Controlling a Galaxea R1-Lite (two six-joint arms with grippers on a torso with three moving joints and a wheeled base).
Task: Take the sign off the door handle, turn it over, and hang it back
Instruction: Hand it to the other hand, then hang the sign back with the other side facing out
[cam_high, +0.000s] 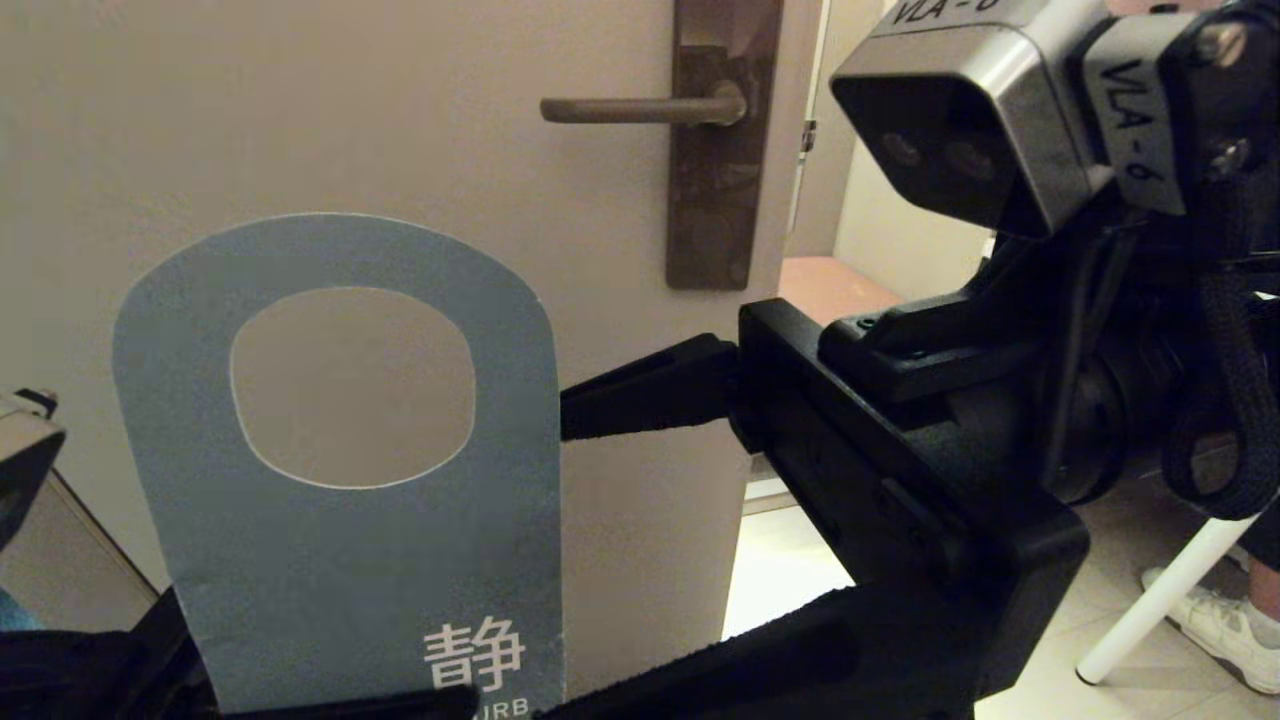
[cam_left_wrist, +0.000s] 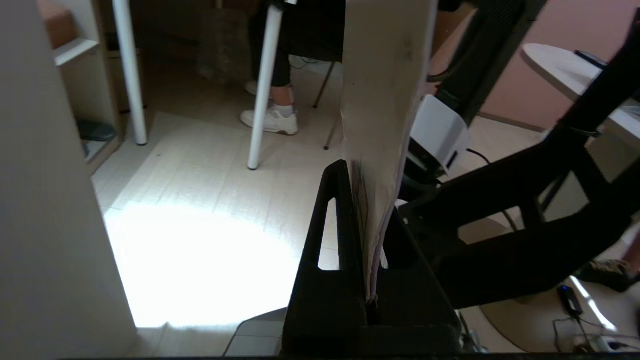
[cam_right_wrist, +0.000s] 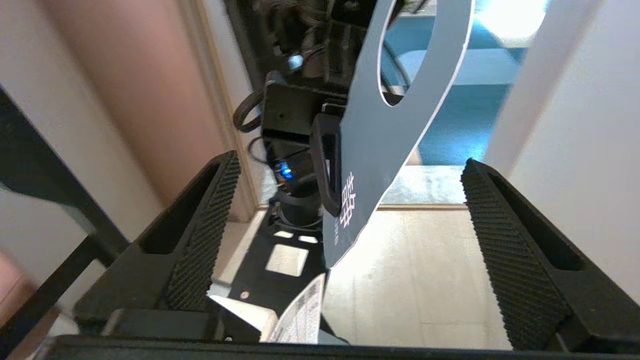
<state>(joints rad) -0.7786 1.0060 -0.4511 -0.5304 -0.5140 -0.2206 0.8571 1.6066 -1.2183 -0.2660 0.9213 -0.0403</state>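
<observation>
The sign (cam_high: 350, 560) stands upright below and to the left of the door handle (cam_high: 640, 110), clear of it, blue-grey face toward my head camera and round hole at the top. My left gripper (cam_high: 340, 706) is shut on its lower end. The left wrist view shows the sign (cam_left_wrist: 385, 75) edge-on, off-white side showing, pinched in the left gripper (cam_left_wrist: 370, 200). My right gripper (cam_high: 565, 560) is open just right of the sign's edge, apart from it. In the right wrist view the right gripper (cam_right_wrist: 350, 160) holds nothing and the sign (cam_right_wrist: 385, 150) hangs ahead between its fingers.
The handle sits on a tall brown backplate (cam_high: 715, 200) on the beige door (cam_high: 300, 120). Right of the door edge is pale floor with a white table leg (cam_high: 1160, 600) and a person's white shoe (cam_high: 1220, 625). The right arm's wrist camera (cam_high: 970, 120) fills the upper right.
</observation>
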